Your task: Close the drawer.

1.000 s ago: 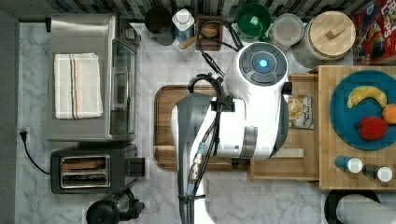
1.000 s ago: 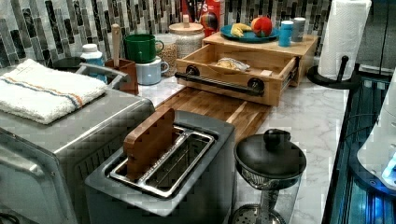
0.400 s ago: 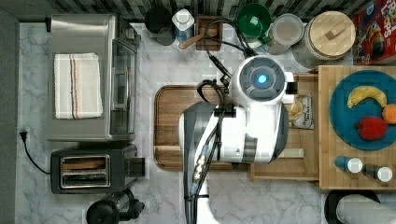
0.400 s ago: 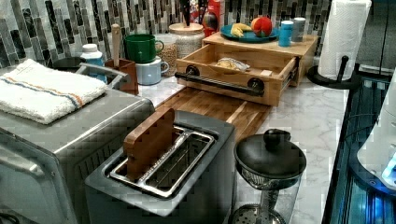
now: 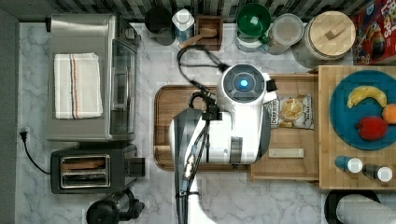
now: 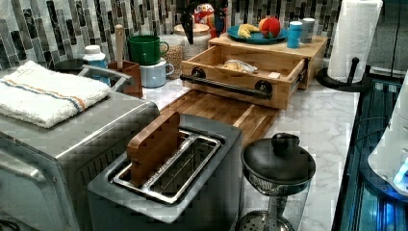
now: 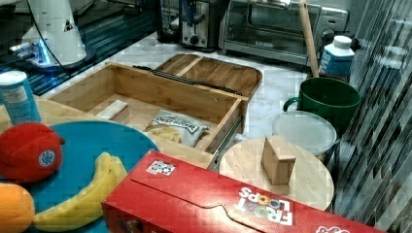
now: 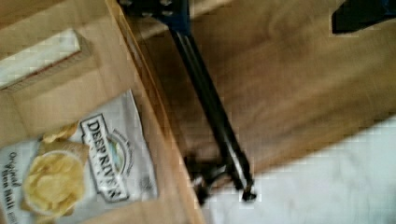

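The white arm point(image 5: 240, 121) covers the middle of the top view, hiding the front wall of the drawer point(image 5: 289, 161). The left view shows what the arm hides there: the drawer point(image 6: 250, 72) stands pulled out from under the butcher-block slab point(image 6: 308, 48), its black bar handle point(image 6: 226, 85) facing the brown tray point(image 6: 226, 108) on the marble counter. In the right view the drawer point(image 7: 160, 92) is open, with a chip bag point(image 7: 177, 127) toward its 4 o'clock corner and a small pale block point(image 7: 114, 110) at about 8 o'clock. The wrist view looks down on the handle point(image 8: 210, 107), the drawer's front rim just beside it, and the bag point(image 8: 74, 163) inside. Dark gripper parts sit at its edge; the fingers are wide apart.
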Controlling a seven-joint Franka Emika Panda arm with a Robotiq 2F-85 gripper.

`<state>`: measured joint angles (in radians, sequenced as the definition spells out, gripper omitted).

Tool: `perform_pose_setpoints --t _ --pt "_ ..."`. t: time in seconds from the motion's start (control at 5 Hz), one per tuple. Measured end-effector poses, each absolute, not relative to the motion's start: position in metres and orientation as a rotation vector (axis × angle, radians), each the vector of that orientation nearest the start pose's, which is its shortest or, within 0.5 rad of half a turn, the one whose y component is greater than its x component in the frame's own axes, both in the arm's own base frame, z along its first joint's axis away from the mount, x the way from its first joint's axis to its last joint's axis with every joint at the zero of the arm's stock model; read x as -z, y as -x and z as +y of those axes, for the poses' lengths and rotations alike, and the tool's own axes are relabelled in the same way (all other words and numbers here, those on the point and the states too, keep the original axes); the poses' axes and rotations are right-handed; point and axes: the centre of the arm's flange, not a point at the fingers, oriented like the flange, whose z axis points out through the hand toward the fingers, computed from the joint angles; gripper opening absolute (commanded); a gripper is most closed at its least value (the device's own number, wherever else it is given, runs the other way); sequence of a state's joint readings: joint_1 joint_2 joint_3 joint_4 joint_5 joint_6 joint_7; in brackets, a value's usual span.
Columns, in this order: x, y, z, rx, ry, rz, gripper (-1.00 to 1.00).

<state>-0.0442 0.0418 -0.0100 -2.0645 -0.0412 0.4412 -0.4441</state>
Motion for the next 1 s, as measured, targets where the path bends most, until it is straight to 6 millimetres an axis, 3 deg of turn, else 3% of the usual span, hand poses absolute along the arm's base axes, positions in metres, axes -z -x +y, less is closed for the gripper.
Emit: perform_pose_setpoints --t 0.2,0.4,0.6,1.0 --pt "-0.395 -0.535 -0.020 -0.289 3.135 0.494 -1.00" --pt "-0.391 -0.535 -0.001 -0.320 3.104 0.392 -1.00" --pt "-0.387 -0.538 0.017 -0.246 3.115 0.165 -1.00" --pt "-0.377 -0.556 0.021 0.056 3.210 -0.028 -1.00"
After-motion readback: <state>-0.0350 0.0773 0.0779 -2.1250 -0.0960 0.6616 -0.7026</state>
